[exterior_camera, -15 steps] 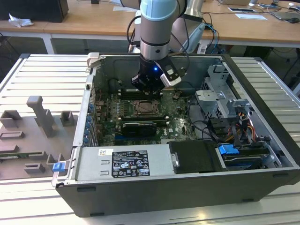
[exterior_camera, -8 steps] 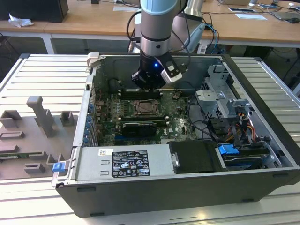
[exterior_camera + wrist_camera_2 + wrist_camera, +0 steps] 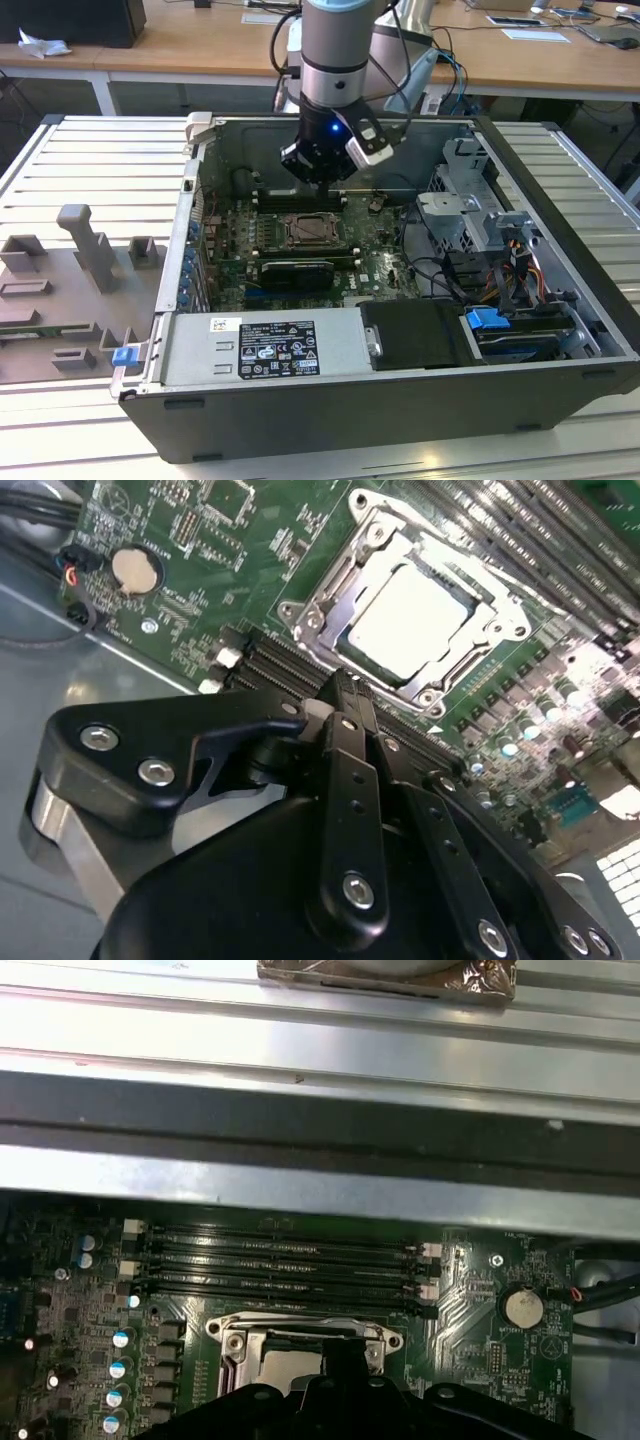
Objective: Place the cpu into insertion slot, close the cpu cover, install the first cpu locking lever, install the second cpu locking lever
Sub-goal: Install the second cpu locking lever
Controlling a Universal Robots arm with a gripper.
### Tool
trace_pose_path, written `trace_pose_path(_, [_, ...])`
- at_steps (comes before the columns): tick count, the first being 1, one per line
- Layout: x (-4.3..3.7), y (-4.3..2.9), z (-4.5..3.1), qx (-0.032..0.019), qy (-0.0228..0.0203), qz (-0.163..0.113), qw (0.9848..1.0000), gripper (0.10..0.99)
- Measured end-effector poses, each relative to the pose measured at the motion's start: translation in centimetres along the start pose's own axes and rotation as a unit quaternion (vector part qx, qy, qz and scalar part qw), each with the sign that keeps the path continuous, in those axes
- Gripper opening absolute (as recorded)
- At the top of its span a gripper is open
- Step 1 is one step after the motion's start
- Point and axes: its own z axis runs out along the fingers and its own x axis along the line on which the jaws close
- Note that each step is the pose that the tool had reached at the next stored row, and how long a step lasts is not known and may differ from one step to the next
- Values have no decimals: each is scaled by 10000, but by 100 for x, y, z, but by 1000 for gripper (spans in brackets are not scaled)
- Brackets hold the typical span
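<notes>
The cpu (image 3: 412, 615) lies flat in the slot (image 3: 322, 622), its pale face showing through the window of the cover (image 3: 462, 572), which looks folded down over it; whether the levers are latched I cannot tell. In the second wrist view the jaws (image 3: 340, 695) stand pressed together with nothing between them, their tip just short of the socket's near rim, so the chip lies straight ahead of and below them. In the exterior view the jaws (image 3: 318, 172) hang above the board (image 3: 375, 240), just behind the socket (image 3: 316, 232). Beyond the socket run the long black memory slots (image 3: 285, 1265), parallel to its far edge; a coin battery (image 3: 522, 1307) sits off to one side. Inside the case (image 3: 560, 180), nothing stands between jaws and socket.
</notes>
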Motion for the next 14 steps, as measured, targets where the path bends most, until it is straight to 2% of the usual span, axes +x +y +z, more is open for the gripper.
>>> trace_pose_path(7, [14, -185, -12, 0, 0, 0, 10000, 106])
trace_pose_path(14, [22, -285, -17, 0, 0, 0, 10000, 106])
